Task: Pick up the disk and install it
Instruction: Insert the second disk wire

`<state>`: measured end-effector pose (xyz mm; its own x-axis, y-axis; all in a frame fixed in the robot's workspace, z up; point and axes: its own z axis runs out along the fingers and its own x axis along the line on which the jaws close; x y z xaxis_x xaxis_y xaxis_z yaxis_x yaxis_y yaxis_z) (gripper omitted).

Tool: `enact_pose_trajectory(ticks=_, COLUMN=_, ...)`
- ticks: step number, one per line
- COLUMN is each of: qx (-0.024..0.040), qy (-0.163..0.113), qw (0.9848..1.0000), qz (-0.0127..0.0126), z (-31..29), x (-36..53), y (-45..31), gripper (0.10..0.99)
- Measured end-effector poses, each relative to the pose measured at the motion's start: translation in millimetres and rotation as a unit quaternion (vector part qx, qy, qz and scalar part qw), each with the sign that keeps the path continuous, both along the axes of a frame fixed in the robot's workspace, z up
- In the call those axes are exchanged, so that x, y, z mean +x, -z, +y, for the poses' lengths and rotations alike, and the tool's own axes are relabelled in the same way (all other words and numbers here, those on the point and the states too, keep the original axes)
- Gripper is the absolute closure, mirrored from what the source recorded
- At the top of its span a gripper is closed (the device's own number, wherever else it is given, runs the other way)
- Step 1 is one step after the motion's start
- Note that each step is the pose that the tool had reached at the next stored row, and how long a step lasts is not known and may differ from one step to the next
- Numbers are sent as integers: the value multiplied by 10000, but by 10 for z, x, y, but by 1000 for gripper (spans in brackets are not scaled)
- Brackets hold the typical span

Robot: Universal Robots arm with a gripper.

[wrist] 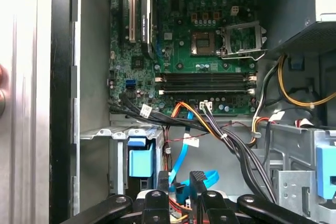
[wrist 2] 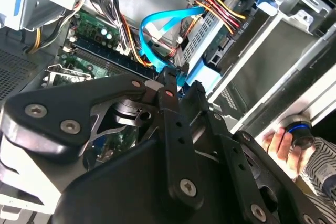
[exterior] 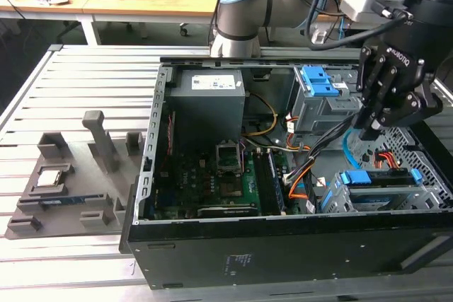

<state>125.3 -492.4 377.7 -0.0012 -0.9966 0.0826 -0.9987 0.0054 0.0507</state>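
Gripper (exterior: 371, 132) hangs above the computer case (exterior: 283, 245), near its front bay. I see its fingers (wrist: 197, 182) partly open, empty. I see the disk (exterior: 375, 179) seated there.

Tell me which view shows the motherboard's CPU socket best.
The first wrist view: the CPU socket lies face-on and unobstructed, with its frame open. The exterior view shows it small and oblique; the second wrist view catches part of its frame.

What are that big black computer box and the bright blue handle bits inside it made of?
The computer case looks like painted sheet metal: flat, matte black outside, bare grey inside with punched holes. The blue latch seems moulded plastic, smooth and evenly coloured. The drive cage under it looks like dull grey steel.
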Motion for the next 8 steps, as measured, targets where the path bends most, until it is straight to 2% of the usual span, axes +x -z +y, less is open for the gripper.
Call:
enact_pose_trajectory(ticks=2, qx=-2, qy=-95, qw=10000, qz=0, z=0, x=0, y=32, gripper=784)
enact_pose_trajectory(ticks=7, qx=-14, qy=-116, qw=9999, qz=0, z=0, x=0, y=34, gripper=784)
enact_pose_trajectory(ticks=8, qx=-17, qy=-119, qw=9999, qz=0, z=0, x=0, y=33, gripper=925)
